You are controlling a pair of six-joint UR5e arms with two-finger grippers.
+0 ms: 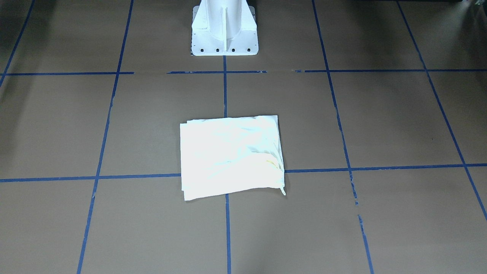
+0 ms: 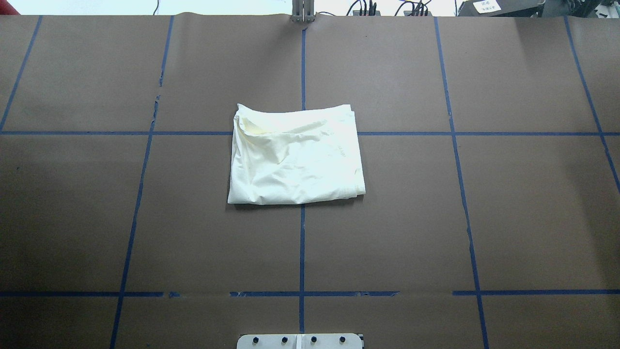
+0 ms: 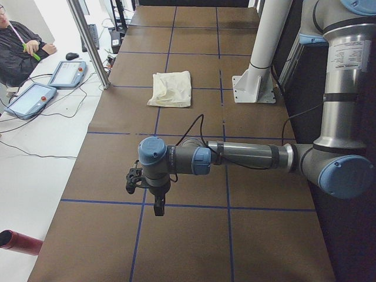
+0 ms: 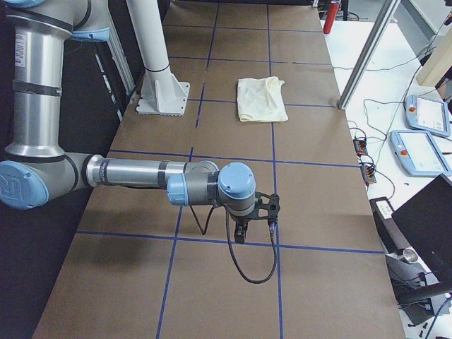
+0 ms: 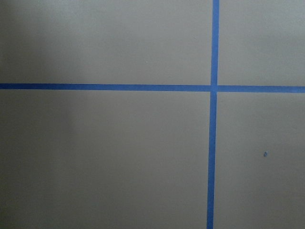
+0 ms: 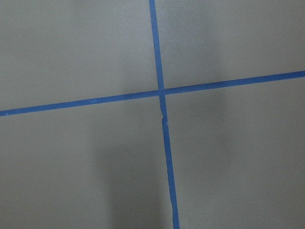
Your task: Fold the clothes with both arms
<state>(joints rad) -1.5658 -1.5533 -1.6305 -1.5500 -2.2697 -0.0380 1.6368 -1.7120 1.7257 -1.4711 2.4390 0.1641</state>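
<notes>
Shirt (image 2: 295,155) lies folded mid-table, its far left corner puckered and worth smoothing; left gripper (image 3: 158,207) and right gripper (image 4: 239,233) hang well away, open or closed I cannot tell.

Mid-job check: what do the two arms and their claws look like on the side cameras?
The left arm and right arm are silver-grey tubes with light-blue joint caps. A loose black cable loops by each wrist. The left claw and right claw are black and slim. The left arm's upper segment bears a white label, too small to read.
</notes>
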